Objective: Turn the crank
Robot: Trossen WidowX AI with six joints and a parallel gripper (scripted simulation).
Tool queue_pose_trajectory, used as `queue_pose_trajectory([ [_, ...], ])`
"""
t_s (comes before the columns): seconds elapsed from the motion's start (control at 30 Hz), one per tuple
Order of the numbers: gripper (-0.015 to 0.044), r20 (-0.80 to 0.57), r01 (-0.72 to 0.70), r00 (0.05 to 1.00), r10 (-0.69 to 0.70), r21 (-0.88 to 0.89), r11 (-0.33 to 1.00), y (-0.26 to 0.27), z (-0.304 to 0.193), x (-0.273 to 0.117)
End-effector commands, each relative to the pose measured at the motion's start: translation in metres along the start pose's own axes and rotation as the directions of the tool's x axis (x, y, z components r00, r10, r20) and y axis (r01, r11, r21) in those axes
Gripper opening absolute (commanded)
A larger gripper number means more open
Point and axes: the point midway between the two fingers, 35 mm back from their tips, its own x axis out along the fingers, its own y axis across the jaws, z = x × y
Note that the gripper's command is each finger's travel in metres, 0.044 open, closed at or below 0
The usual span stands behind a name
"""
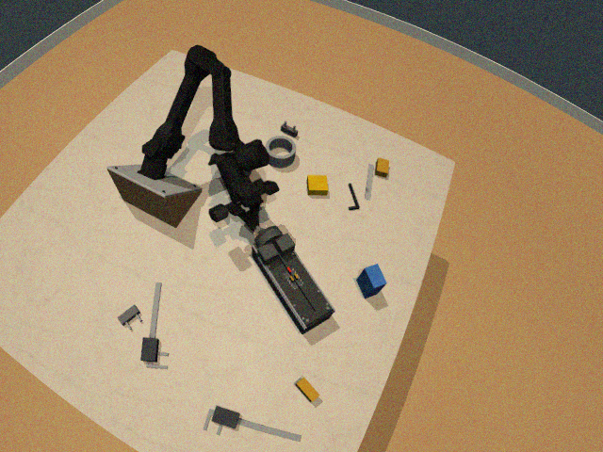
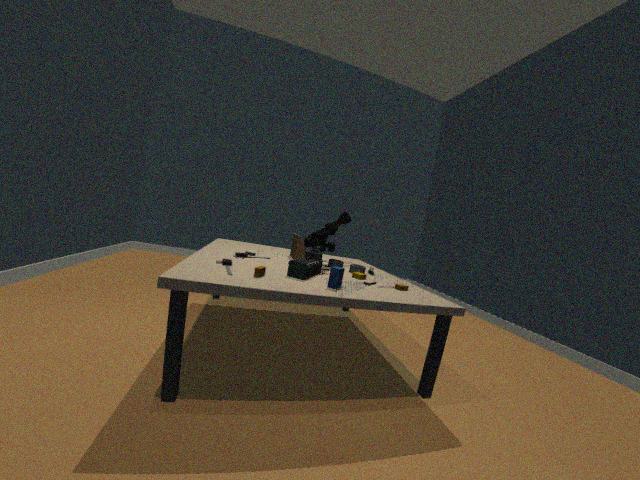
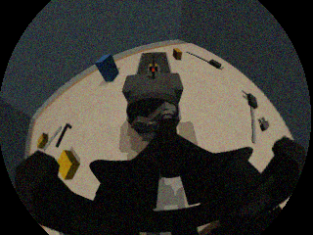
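The dark machine (image 1: 311, 298) (image 2: 303, 269) (image 3: 153, 87) has a long slotted top with grey blocks at the end nearest the arm. The slide's red pointer (image 1: 289, 269) (image 3: 153, 70) is in the slot. In the top view it stands a little to the crank-end side of the two brass zero marks (image 1: 294, 278), not level with them. My gripper (image 1: 254, 227) (image 3: 164, 135) is at the machine's near end, shut on the crank handle. The handle is mostly hidden by the dark fingers; part of the crank shows as a grey shape just beyond them in the wrist view.
A blue block (image 1: 371, 281) (image 2: 335, 277) (image 3: 107, 68) stands beside the machine. A yellow block (image 1: 317, 185) (image 3: 67, 164) and a grey ring (image 1: 281, 164) lie nearer the arm. An orange block (image 1: 307, 389) and caliper-like tools lie farther out. A tilted board stands by the arm's base.
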Motion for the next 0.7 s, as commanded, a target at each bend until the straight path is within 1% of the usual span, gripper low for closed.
queue_pose_trajectory([
  [0.0,0.0,-0.008,0.023,1.0,-0.023,0.004,1.0,-0.0077,-0.0038,0.0037],
  [0.67,0.0,-0.008,0.023,1.0,-0.023,0.004,1.0,-0.0116,-0.0085,0.0088],
])
